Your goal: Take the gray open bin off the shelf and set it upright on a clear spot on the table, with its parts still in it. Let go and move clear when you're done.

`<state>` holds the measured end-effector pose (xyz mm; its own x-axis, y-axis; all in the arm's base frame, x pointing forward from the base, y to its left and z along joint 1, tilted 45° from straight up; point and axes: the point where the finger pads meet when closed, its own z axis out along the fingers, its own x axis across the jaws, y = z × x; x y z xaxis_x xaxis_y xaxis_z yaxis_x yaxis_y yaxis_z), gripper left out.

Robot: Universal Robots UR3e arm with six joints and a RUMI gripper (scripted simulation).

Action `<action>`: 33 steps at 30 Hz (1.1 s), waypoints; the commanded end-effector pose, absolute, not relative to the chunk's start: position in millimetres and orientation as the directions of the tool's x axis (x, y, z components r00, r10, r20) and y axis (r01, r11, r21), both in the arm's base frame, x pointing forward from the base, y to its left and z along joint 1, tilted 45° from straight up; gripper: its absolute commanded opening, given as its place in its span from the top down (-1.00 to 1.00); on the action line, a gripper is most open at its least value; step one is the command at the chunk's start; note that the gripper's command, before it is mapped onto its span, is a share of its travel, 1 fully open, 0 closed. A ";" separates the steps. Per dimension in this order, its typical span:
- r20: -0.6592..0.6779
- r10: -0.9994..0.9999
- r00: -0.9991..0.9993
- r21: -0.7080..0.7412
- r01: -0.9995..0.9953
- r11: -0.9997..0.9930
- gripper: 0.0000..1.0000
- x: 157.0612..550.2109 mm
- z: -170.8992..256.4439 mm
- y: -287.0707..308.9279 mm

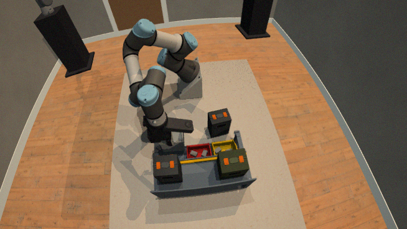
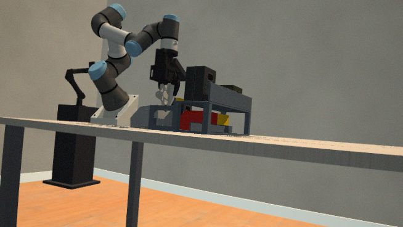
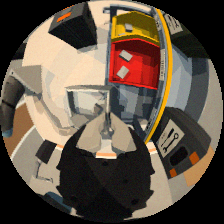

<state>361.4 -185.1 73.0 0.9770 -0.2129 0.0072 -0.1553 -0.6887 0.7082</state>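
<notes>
Nearest you in the exterior view: the table [image 2: 215,145], a pale speckled slab on dark legs, over an orange plank floor [image 2: 77,206] with a light skirting along gray walls.

On the table, the shelf [image 1: 202,186], a low blue-gray frame with a top deck and an open lower level. On its deck you have two closed cases with orange latches: a dark case [image 1: 167,168] at the left end and an olive case [image 1: 233,162] at the right. A yellow bar [image 1: 199,160] runs along the deck edge behind them.

In the lower level, side by side: a red bin [image 1: 199,150] holding two gray parts, a yellow bin [image 1: 224,145] beside it, also with a gray part.

At the shelf's left end, the gray open bin [image 3: 82,102]; in the exterior view it sticks out of the shelf frame toward the arm's base, resting on the table. The gripper [image 3: 106,131] comes down on it from above, fingers nearly together and pinched on the bin's thin wall. The dark case stands just beside that grasp, and the shelf post is close on the same side.

Further back, a second dark case [image 1: 219,122] stands alone on the table, apart from the shelf. Beyond it, the arm's gray wedge base [image 1: 196,91].

Off the table, two black pedestals [image 1: 63,42] stand on the floor near the far wall.
</notes>
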 end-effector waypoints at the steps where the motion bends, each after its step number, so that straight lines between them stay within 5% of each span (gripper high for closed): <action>1: 0.010 -0.212 0.977 0.708 -0.156 -0.688 1.00 362.5 75.8 -182.9; 33: 0.010 -0.212 0.977 0.708 -0.156 -0.688 1.00 352.6 75.1 -181.4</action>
